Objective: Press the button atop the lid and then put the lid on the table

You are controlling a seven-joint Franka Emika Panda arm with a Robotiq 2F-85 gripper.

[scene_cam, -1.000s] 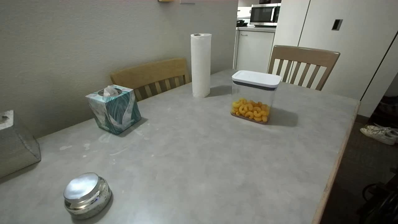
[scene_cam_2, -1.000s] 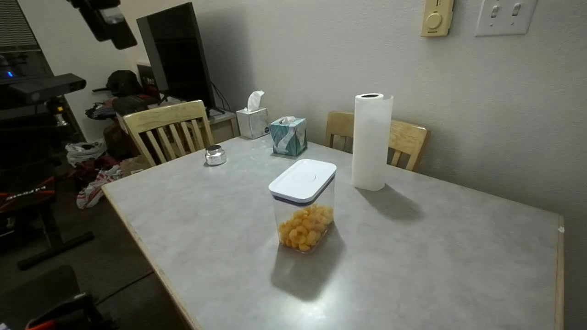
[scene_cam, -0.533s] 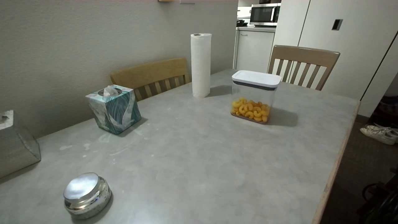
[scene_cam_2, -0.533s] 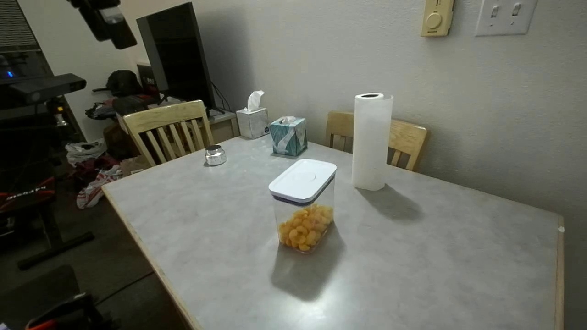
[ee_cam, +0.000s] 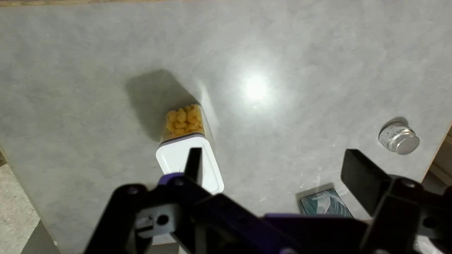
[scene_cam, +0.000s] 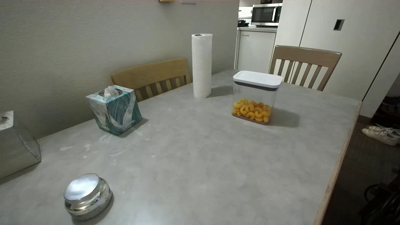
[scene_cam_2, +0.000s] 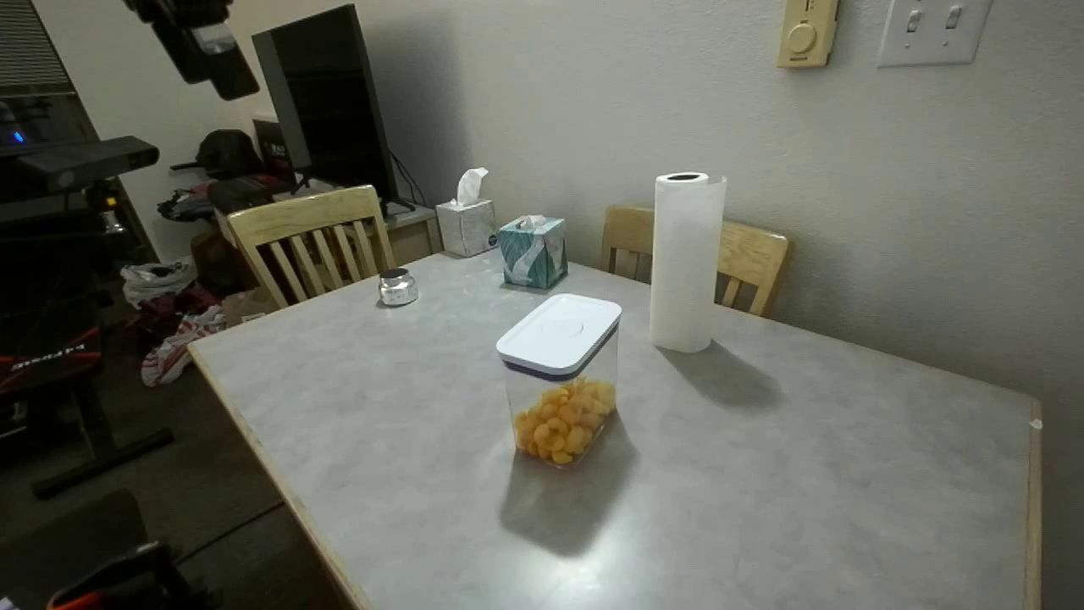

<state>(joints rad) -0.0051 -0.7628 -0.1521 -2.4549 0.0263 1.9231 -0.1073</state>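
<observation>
Claw (ee_cam: 273, 164), spread wide, mostly hides the button (ee_cam: 182, 168) on the lid (ee_cam: 212, 171) in the wrist view.

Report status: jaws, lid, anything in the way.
Jaws wide open, holding nothing. Lid on clear container. Paper towel roll nearby, not touching; likely no obstruction.

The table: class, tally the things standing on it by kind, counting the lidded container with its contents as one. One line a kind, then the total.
Tissue boxes: 2
Paper towel roll: 1
Container with white lid: 1
Silvery jar: 1
Total on the table: 5
</observation>
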